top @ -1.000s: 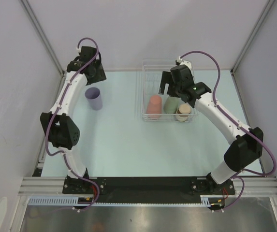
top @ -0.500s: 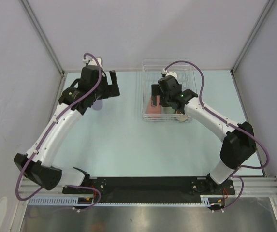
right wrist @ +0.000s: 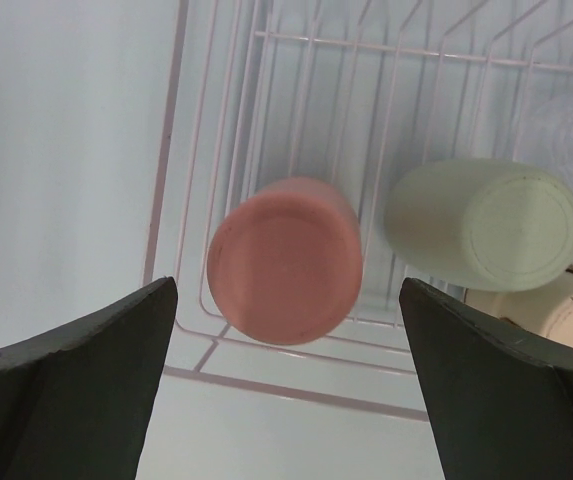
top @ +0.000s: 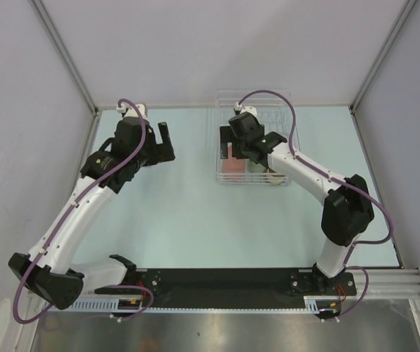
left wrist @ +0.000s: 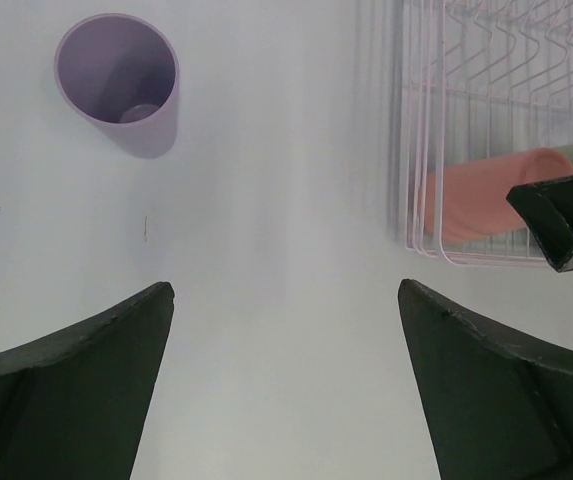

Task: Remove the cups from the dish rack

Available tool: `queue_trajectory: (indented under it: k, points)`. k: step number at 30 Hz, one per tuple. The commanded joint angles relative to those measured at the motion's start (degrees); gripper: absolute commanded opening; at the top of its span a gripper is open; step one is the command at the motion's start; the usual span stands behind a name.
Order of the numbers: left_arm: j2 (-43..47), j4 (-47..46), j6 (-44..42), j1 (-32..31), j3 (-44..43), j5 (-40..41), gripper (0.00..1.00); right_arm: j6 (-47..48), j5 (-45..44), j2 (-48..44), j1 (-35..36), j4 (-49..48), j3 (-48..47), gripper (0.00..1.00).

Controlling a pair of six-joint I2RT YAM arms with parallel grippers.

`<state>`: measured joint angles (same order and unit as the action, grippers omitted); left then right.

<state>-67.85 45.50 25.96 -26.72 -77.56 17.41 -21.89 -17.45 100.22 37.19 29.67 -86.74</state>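
Observation:
The clear dish rack (top: 281, 108) stands at the back right of the table. In the right wrist view a salmon cup (right wrist: 284, 260), a pale green cup (right wrist: 481, 225) and a beige cup (right wrist: 556, 310) lie in the rack (right wrist: 228, 120), bottoms toward the camera. My right gripper (right wrist: 287, 283) is open above the salmon cup, one finger on each side, not touching; it also shows in the top view (top: 235, 150). A lilac cup (left wrist: 118, 80) stands upright on the table left of the rack. My left gripper (left wrist: 284, 290) is open and empty over bare table between them.
The rack's left wall (left wrist: 411, 130) is just right of my left gripper (top: 167, 145). Grey walls and metal posts close in the table at back and sides. The arms' base rail (top: 224, 279) runs along the near edge.
My left arm has moved up and back toward the near edge. My right gripper has moved left and down in the rack, over the salmon cup.

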Motion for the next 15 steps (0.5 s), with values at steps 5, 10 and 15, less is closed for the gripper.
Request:
queue_trajectory:
  k: [5,10,15]
  points:
    - [0.44,-1.46,0.68,-0.35,1.09,0.17,1.00,1.59,-1.09,4.36,0.34,-1.11,-4.23,1.00]
    - [0.27,-2.08,1.03,-0.35,2.59,-0.27,1.00,2.03,-1.09,5.59,0.25,-1.63,-4.05,0.98]
    - [0.09,-3.22,0.94,-0.35,3.82,-1.06,0.99,2.29,0.22,7.44,-0.10,-1.99,-5.81,0.85]
